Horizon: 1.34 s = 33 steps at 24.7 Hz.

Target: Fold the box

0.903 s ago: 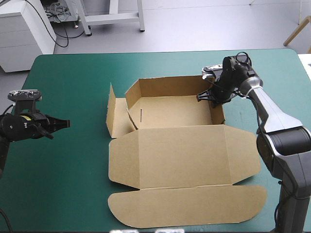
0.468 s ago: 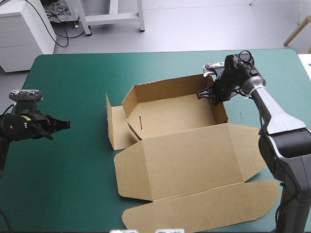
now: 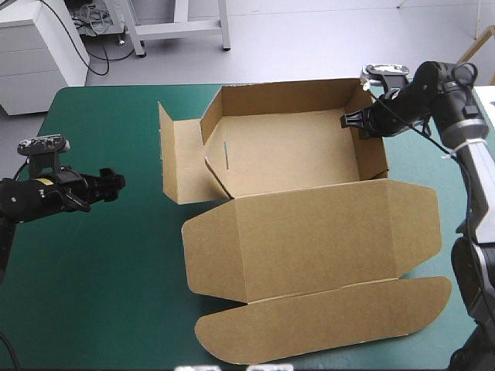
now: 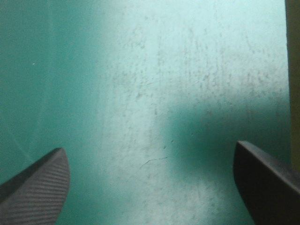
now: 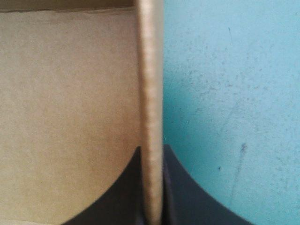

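**Inspector:** Surface?

**Assessor:** The table (image 3: 116, 270) has a flat teal-green cover. The left wrist view shows fine scuffs and scratches on it.

**Inspector:** Location of the box?

**Assessor:** The box (image 3: 294, 232) takes up the centre to right of the high view, from near the table's far edge down to the bottom of the frame. The open tray (image 3: 286, 151) sits upper centre with its walls raised. The lid (image 3: 309, 232) lies flat below it and ends in a rounded tuck flap (image 3: 325, 321) at lower centre. One side flap (image 3: 174, 154) stands upright left of the tray.

**Inspector:** Long axis?

**Assessor:** Tray to tuck flap, top to bottom of the frame, turned slightly so the lid end lies further right.

**Inspector:** Right gripper?

**Assessor:** The right gripper (image 3: 349, 120), upper right, is clamped on the tray's right wall (image 3: 373, 151) near its far corner. Its wrist view shows black fingers (image 5: 183, 197) all but together with the board edge between them.

**Inspector:** Left gripper?

**Assessor:** The left gripper (image 3: 112, 185) is at mid-left, well apart from the box. Its fingers (image 4: 35, 187) are spread wide over bare cover and hold nothing.
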Tool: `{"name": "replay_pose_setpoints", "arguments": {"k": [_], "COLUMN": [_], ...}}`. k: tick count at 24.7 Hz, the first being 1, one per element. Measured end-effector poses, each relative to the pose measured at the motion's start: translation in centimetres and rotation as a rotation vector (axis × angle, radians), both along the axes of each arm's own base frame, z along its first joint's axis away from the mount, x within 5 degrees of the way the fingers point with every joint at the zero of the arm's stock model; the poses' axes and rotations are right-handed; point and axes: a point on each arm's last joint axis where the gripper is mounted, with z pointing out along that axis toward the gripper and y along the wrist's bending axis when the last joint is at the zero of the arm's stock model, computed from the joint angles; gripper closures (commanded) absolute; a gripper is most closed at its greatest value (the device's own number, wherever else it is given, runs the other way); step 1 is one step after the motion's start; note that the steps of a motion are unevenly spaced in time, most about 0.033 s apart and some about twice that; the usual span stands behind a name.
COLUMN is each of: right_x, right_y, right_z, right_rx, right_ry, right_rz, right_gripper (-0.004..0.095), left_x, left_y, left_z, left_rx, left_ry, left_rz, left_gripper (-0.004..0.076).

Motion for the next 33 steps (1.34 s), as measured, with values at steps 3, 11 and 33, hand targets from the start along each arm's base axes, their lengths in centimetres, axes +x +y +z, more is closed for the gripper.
{"name": "replay_pose_setpoints", "arguments": {"k": [3,11,33], "right_x": [-1.6,-5.6,-3.8], "right_y": [-0.7,-0.2,7.1], "right_z": [2.4,5.8,-6.4], "right_rx": [0.032,0.106,0.155], "right_ry": [-0.059,-0.148,-0.008], "right_rz": [-0.007,0.047,0.115], "right_gripper": [0.0927,0.0927,0.0926], "left_x": [0.2,0.7,-0.3], "left_y": [-0.4,-0.9,-3.8], "left_z": [0.3,-0.1,0.4], "left_rx": [-0.071,-0.173,-0.351], "left_ry": [-0.031,-0.001,0.036], "left_rz": [0.01,0.005,-0.321], "left_gripper": [0.0045,0.0045,0.0144]}}
